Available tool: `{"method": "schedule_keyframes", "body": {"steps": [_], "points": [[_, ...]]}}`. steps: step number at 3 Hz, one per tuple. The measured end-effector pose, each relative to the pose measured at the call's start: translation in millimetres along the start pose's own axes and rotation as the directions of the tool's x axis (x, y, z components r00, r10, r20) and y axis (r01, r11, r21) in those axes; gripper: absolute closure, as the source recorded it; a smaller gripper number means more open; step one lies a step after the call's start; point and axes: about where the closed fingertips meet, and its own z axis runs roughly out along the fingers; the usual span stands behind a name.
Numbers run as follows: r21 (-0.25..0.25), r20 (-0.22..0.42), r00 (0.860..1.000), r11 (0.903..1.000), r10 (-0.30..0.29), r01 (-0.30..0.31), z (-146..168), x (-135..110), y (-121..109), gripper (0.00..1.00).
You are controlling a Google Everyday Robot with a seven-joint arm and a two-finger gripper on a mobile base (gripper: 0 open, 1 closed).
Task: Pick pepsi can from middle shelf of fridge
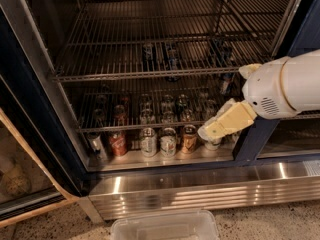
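The fridge stands open with its wire racks in view. The middle shelf holds a few dark-blue pepsi cans toward the back, two near the centre and a group at the right. My gripper, cream-coloured on a white arm, hangs at the lower right in front of the fridge. It is in front of the middle shelf, above the bottom cans, and holds nothing that I can see.
Under a lower wire rack stand several mixed cans. More cans, one red and green-and-white ones, stand on the floor panel. A steel kick plate runs below. A clear plastic bin sits on the floor in front.
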Motion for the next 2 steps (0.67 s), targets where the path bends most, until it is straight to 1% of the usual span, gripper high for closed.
{"method": "schedule_keyframes", "body": {"steps": [1, 2], "points": [[0.04, 0.041, 0.999, 0.9991, 0.009, -0.01, -0.2, -11.8, -9.3, 0.0], [0.04, 0.04, 0.999, 0.9992, 0.008, -0.01, -0.2, -11.6, -9.1, 0.0]]}}
